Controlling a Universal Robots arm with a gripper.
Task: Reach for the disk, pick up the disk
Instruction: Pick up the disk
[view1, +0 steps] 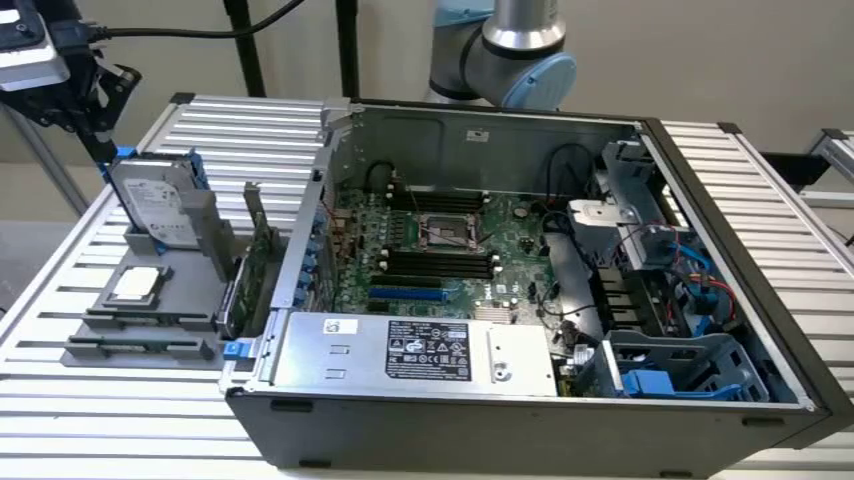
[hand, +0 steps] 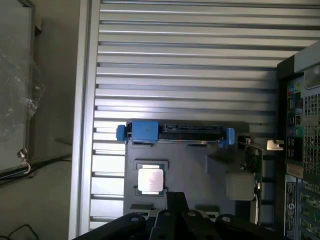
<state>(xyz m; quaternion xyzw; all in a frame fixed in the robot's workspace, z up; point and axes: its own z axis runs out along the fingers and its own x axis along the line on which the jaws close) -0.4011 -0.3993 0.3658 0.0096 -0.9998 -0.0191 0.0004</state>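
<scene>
The disk (view1: 151, 200) stands on edge in a grey holder (view1: 180, 285) at the exterior view's left, silver with a white label and a blue frame. My gripper (view1: 102, 148) hangs just above and in front of the disk's upper corner, its black fingers shut together with nothing between them. In the wrist view the disk (hand: 175, 132) shows edge-on with blue pieces at both ends, and my gripper (hand: 175, 199) is apart from it, over the grey holder (hand: 200, 170).
A small square silver chip (view1: 138, 284) lies in the holder, and a green card (view1: 252, 250) stands beside the disk. The open computer case (view1: 747, 330) lies to the exterior view's right, with a silver box (view1: 414, 350) inside. All rest on a slatted metal table (view1: 80, 420).
</scene>
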